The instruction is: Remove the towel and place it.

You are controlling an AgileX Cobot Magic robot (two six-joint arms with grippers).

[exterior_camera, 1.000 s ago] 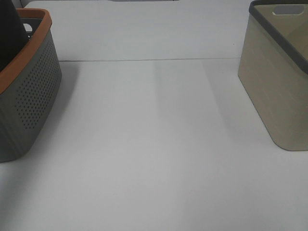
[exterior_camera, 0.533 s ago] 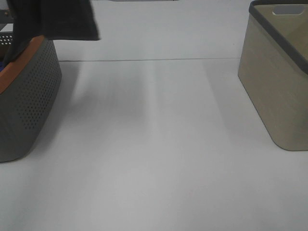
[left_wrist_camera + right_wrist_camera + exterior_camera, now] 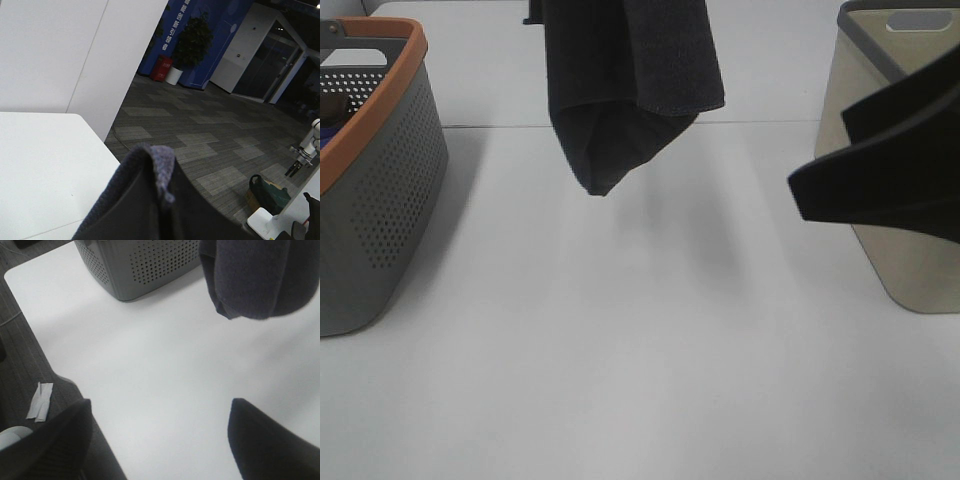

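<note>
The towel (image 3: 620, 90) hangs in mid-air over the white table (image 3: 640, 380), between the baskets and clear of both. Its top is cut off by the upper edge of the high view, and its lowest corner points down without touching the surface. The left gripper is out of that view, and in its own wrist camera bunched terry hides it; it is pressed together on the towel's upper edge. The right gripper (image 3: 820, 152) reaches in from the right with its two fingers spread wide and empty, partly masking the beige basket (image 3: 905, 265). Only its fingers show.

There are one towel and two baskets: the beige one with a dark rim at right, and a grey perforated basket (image 3: 380, 210) with an orange rim at left, both cropped by the frame.

A second ago the towel sat at the grey basket, and half a second ago it was lifted above it. The right gripper was not in the high view then.
</note>
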